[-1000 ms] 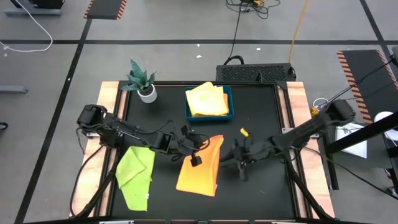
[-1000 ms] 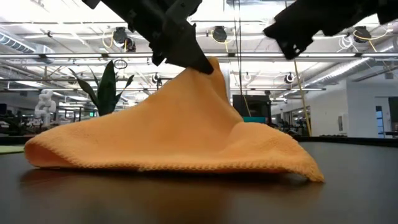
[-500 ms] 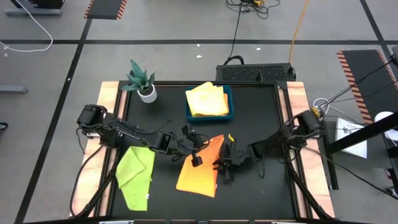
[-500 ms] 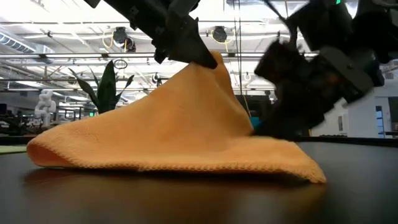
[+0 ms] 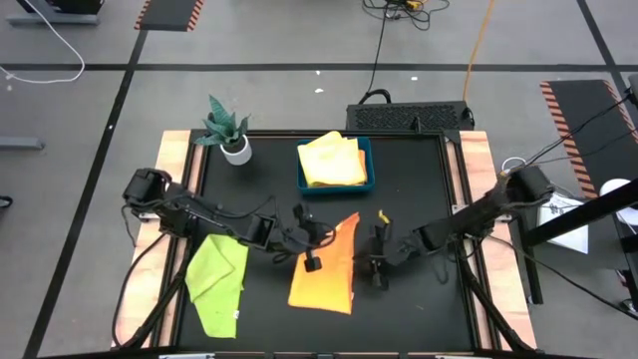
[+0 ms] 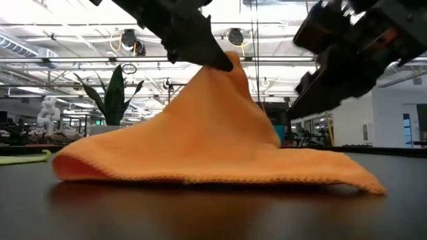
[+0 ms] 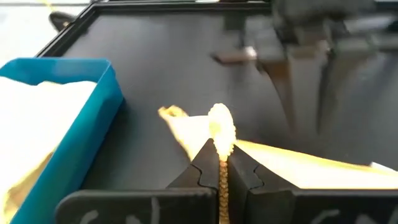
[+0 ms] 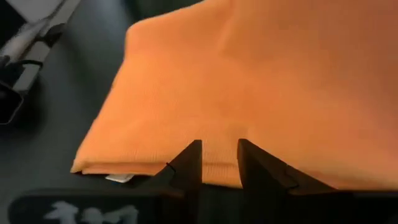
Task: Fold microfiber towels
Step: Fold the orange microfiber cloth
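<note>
High view: lime towel (image 5: pixel 216 279) lies flat at table's left; left gripper (image 5: pixel 317 236) pinches the orange towel (image 5: pixel 327 269) at mid-table, lifting one edge (tent-shaped in low view). Right gripper (image 5: pixel 377 261), fingers slightly apart, empty, sits beside that towel's right edge.

Right pincer (image 7: pixel 305 56) blurred in left wrist view; blue tray (image 7: pixel 81 137) cut off at edge.
</note>
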